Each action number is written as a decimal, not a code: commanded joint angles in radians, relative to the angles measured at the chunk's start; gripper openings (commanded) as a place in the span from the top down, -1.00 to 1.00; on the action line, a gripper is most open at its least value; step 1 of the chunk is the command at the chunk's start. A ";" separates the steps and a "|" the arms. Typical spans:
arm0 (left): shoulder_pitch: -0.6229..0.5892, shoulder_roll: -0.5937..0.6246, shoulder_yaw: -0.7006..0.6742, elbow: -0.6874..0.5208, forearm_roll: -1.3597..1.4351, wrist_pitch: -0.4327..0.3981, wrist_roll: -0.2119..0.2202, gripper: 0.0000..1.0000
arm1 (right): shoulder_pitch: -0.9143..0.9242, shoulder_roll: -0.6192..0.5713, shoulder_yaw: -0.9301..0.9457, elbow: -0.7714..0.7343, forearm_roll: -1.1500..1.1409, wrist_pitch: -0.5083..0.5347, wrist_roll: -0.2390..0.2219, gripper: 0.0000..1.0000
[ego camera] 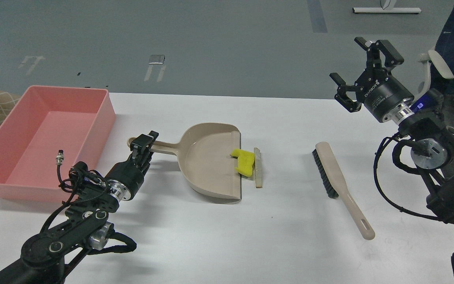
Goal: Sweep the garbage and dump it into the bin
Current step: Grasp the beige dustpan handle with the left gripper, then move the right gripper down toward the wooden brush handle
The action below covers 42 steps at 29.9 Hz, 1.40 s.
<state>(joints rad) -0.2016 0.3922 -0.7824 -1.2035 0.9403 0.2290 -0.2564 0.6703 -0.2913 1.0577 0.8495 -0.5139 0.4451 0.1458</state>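
The yellow sponge (244, 161) lies on the open lip of the beige dustpan (205, 159), partly inside it. The bread slice (257, 167) shows edge-on as a thin tan strip on the table, just right of the lip and against the sponge. The salmon-pink bin (106, 114) stands at the far left and holds nothing. My left gripper (145, 141) is at the end of the dustpan handle (166, 147). Its fingers are dark and seen from behind, so I cannot tell whether they hold the handle. My right gripper (346, 59) is open, empty and raised at the far right.
A beige hand brush (337, 179) with black bristles lies on the white table (282, 232), right of the dustpan and below my right gripper. A person's chair and legs are at the right edge. Checked cloth shows at the left edge.
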 commanded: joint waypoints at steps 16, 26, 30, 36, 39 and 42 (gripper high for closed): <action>-0.002 -0.001 0.006 -0.007 0.005 0.000 -0.004 1.00 | -0.026 -0.187 -0.012 0.138 0.002 0.014 -0.181 -1.00; -0.006 -0.001 0.006 -0.007 0.017 0.001 -0.072 1.00 | -0.149 -0.610 -0.200 0.494 -0.066 0.017 -0.324 -1.00; -0.004 0.000 0.006 -0.007 0.015 0.003 -0.081 1.00 | -0.167 -0.751 -0.301 0.621 -0.120 0.017 -0.322 -1.00; -0.006 0.002 0.008 -0.013 0.017 0.003 -0.092 1.00 | -0.267 -0.891 -0.318 0.769 -0.202 0.017 -0.322 -0.99; -0.006 0.000 0.008 -0.016 0.017 0.001 -0.093 1.00 | -0.285 -0.899 -0.320 0.807 -0.287 0.012 -0.322 -0.99; -0.004 -0.001 0.011 -0.021 0.018 0.001 -0.099 1.00 | -0.288 -0.895 -0.320 0.810 -0.336 0.009 -0.324 -0.99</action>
<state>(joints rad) -0.2068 0.3937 -0.7746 -1.2188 0.9564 0.2307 -0.3508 0.3873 -1.1877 0.7380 1.6514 -0.7948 0.4571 -0.1765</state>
